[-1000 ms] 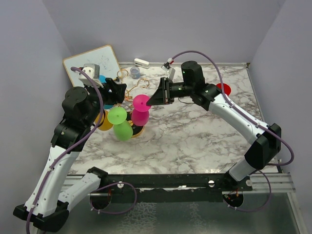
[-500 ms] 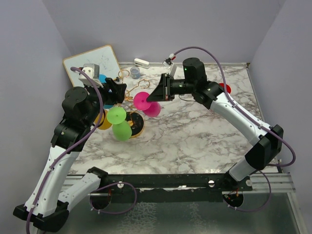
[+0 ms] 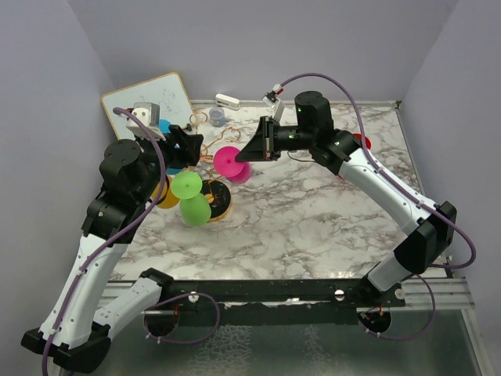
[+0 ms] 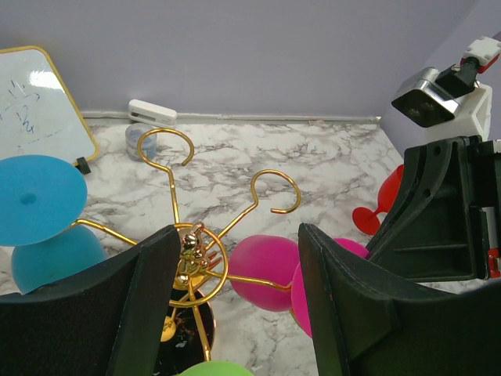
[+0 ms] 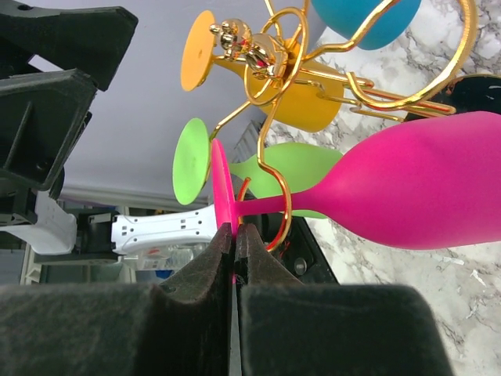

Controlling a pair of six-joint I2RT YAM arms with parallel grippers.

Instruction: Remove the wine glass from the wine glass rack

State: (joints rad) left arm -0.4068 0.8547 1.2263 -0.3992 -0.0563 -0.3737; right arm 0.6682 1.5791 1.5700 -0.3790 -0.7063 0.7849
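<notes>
**Magenta plastic wine glass [image 3: 232, 165] hangs upside down at the gold wire wine glass rack [image 3: 208, 147], pinched by its foot.**

Top view: the right gripper [image 3: 239, 158] meets the glass just right of the rack's post, and the left gripper [image 3: 185, 149] is at the rack's left. Left wrist view: the left fingers stand spread on either side of the post. Right wrist view: the right fingers are pressed together on the foot's rim. The stem is roughly upright with the bowl pointing down, and a gold hook curls round the stem. A yellow glass [image 5: 309, 98], a green glass [image 5: 293, 176] and a blue glass [image 5: 364, 19] sit behind it among the rack's arms.

free: marble table [image 3: 313, 211] right of rack [image 4: 192, 247] | blocked, left side: left hand [image 3: 185, 147], green glass [image 3: 190, 197]
</notes>
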